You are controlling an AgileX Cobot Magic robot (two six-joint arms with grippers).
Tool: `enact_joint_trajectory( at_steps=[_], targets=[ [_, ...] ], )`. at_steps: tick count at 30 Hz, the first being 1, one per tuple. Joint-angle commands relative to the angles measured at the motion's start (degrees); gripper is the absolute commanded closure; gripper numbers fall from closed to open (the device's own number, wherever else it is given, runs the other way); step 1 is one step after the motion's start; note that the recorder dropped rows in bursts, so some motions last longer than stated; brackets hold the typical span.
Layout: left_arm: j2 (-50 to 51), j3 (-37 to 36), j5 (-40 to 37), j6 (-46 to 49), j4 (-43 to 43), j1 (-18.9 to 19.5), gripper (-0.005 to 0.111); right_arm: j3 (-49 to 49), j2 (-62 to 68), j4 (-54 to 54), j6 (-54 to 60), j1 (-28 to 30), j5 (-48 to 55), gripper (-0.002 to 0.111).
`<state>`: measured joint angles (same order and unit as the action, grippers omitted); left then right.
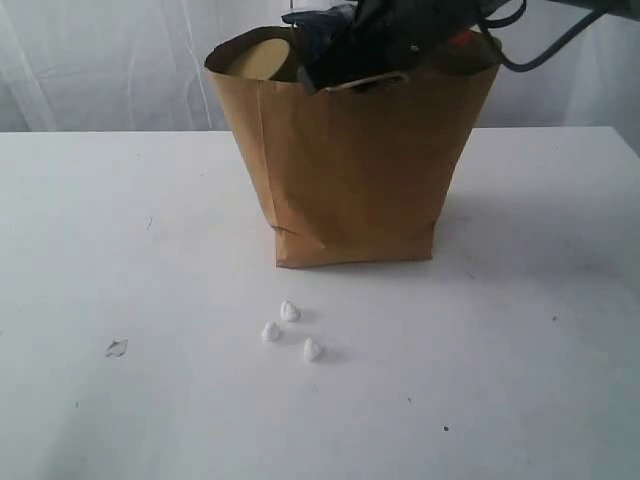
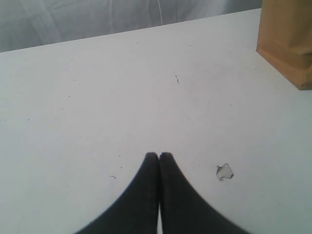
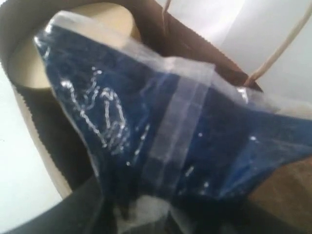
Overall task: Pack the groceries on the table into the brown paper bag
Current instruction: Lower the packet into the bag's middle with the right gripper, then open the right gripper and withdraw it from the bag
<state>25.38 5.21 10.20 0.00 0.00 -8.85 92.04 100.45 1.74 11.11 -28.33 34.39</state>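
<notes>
Your L gripper (image 2: 159, 156): fingertips pressed together over the plain white tabletop (image 2: 97, 97), tall brown paper carrier bag (image 2: 287, 44) well apart. Your R gripper (image 1: 365, 55) sits in the bag's mouth, long blue clear-wrapped noodle packet (image 3: 161, 146) right against it; jaws hidden, can't tell grip. Round tan jar lid (image 3: 97, 19) just beyond. Small white lumps (image 1: 290, 311) on tabletop, well apart from both.

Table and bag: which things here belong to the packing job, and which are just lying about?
Job: paper bag, tan-lidded jar and blue packet at its mouth.
Lying about: three white lumps on the table, small pale scrap left of them.
</notes>
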Motion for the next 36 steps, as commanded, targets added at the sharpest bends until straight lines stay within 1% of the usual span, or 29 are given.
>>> enact_joint_trajectory(
  at_steps=[1, 6, 8, 9, 17, 21, 24, 27, 30, 36],
  targets=[
    [-0.4, -0.4, 0.0, 0.0, 0.0, 0.1, 0.107, 0.6, 0.2, 0.7, 0.0, 0.4, 1.3, 0.081],
    [-0.4, -0.4, 0.0, 0.0, 0.0, 0.1, 0.107, 0.6, 0.4, 0.7, -2.0, 0.4, 0.5, 0.055],
    [-0.4, -0.4, 0.0, 0.0, 0.0, 0.1, 0.107, 0.6, 0.4, 0.8, -2.4, 0.4, -0.2, 0.048],
    [-0.4, -0.4, 0.0, 0.0, 0.0, 0.1, 0.107, 0.6, 0.4, 0.8, -2.4, 0.4, -0.6, 0.046],
    [-0.4, -0.4, 0.0, 0.0, 0.0, 0.1, 0.107, 0.7, -1.1, 0.8, -2.4, 0.4, -1.6, 0.045],
    [-0.4, -0.4, 0.0, 0.0, 0.0, 0.1, 0.107, 0.8, -4.0, 0.2, -2.8, 0.4, -5.7, 0.045],
    [-0.4, -0.4, 0.0, 0.0, 0.0, 0.1, 0.107, 0.8, -6.5, -0.2, -6.3, 0.4, -10.0, 0.045],
    [-0.4, -0.4, 0.0, 0.0, 0.0, 0.1, 0.107, 0.8, -8.2, -0.2, -8.4, 0.4, -12.1, 0.045],
    [-0.4, -0.4, 0.0, 0.0, 0.0, 0.1, 0.107, 0.8, -8.9, -0.2, -8.4, 0.4, -11.4, 0.045],
    [-0.4, -0.4, 0.0, 0.0, 0.0, 0.1, 0.107, 0.8, -9.0, -0.4, -8.6, 0.4, -6.8, 0.047]
  ],
)
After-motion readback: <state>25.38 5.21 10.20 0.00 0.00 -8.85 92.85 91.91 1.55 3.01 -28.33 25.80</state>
